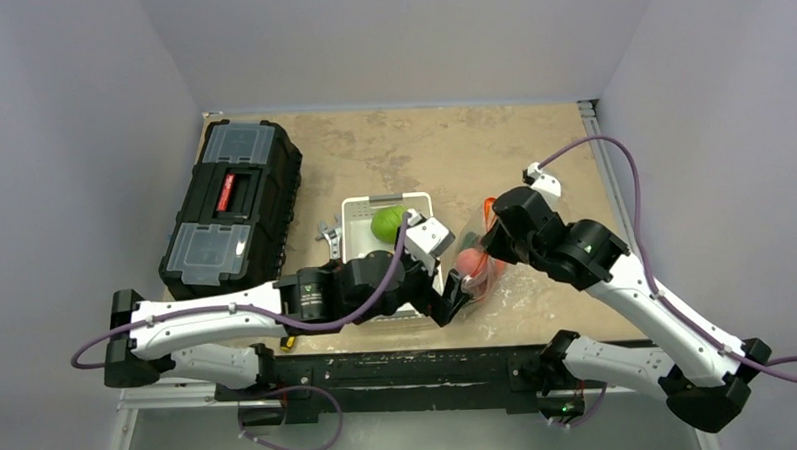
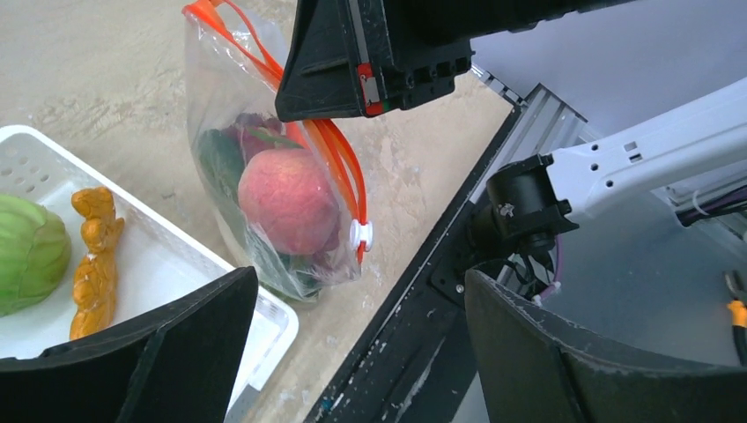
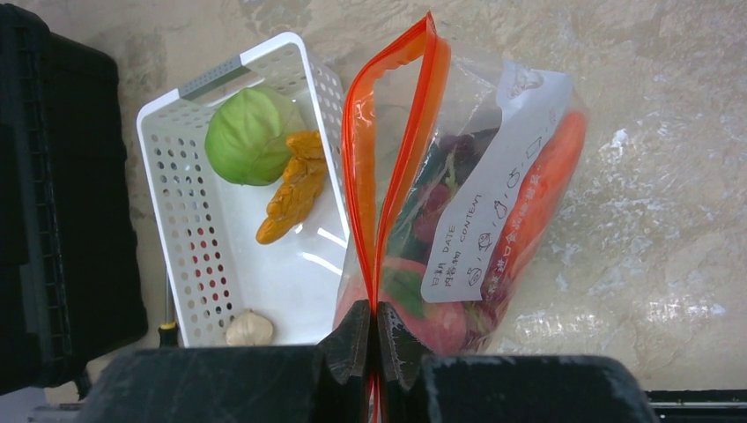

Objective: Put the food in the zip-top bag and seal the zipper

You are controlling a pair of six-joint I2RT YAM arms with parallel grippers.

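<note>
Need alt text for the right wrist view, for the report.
The right gripper pinches shut on the red-orange zipper of a clear zip-top bag holding a carrot, greens and other toy food. Beside it, a white tray holds a green cabbage, an orange knobbly piece and a small pale bulb.

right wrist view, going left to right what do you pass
toolbox → tray left wall → cabbage → zipper → carrot inside the bag
</note>
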